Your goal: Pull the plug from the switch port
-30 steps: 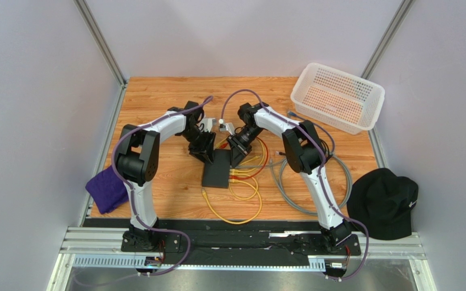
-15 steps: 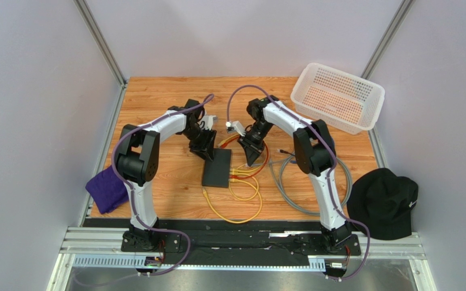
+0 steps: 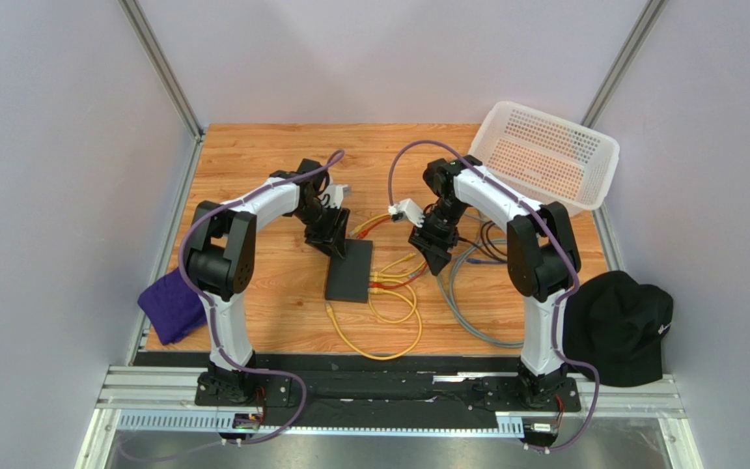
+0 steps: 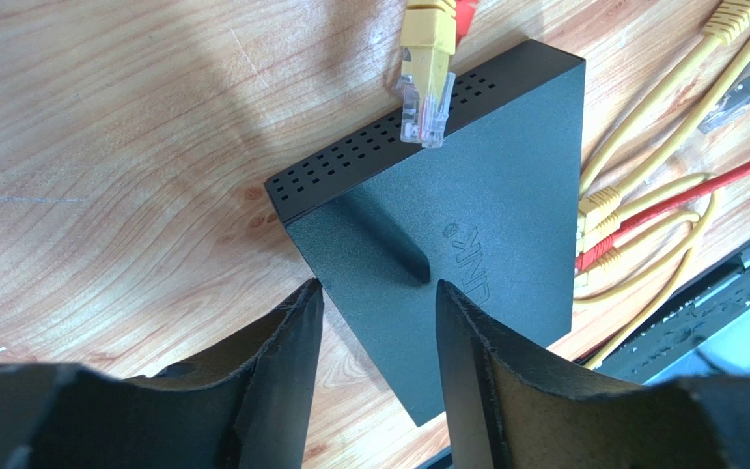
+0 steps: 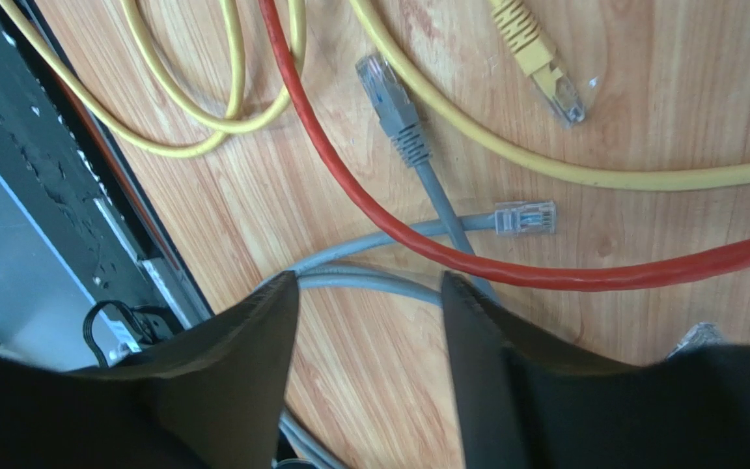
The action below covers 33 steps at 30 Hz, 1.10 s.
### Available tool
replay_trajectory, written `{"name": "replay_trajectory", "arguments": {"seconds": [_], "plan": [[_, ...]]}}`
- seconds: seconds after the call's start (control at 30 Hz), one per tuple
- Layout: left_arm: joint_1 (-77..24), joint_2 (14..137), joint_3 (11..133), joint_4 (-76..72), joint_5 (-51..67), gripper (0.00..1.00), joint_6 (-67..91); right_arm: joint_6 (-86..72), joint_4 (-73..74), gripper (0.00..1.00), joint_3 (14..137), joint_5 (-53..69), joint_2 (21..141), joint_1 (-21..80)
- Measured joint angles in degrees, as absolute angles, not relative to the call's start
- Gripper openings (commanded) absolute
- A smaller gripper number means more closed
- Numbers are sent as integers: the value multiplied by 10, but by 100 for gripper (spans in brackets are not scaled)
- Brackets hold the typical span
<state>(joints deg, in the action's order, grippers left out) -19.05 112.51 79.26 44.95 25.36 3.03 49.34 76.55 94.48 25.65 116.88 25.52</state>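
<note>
The surface point(image 3: 252, 166) is a wooden board with light grain. A flat black switch point(image 3: 349, 272) lies near its middle. Yellow cables point(image 3: 389, 342) make loops on the wood to the right of the switch and toward the near edge, and a red cable point(image 5: 369, 210) crosses them. Some yellow ends and a red one sit at the right long edge of the switch. A grey cable point(image 3: 467, 313) is coiled further right, and two grey plugs point(image 5: 389, 98) lie free on the wood. A white basket point(image 3: 531, 188) stands at the far right corner. A purple cloth point(image 3: 174, 305) lies over the left edge. A black cap point(image 3: 619, 327) overlaps the near right corner.
</note>
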Motion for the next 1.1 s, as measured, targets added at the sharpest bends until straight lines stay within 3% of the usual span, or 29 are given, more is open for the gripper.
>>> {"name": "replay_trajectory", "arguments": {"seconds": [0.17,0.33,0.77,0.87,0.97,1.0,1.1], "plan": [[-192,1122,793,448,254,60,30,471,710,69,927,300,1103,254],[-194,1108,793,447,254,63,30,392,643,65,929,381,1045,257],[-195,989,741,422,263,63,18,291,589,66,959,446,1226,299],[-195,989,720,422,279,55,15,287,590,66,980,469,1252,303],[-196,989,711,422,305,33,6,284,590,66,998,486,1266,303],[-196,989,711,421,314,18,6,283,590,66,1003,490,1270,304],[-197,995,711,417,338,2,1,282,590,66,1011,504,1282,308]]}}
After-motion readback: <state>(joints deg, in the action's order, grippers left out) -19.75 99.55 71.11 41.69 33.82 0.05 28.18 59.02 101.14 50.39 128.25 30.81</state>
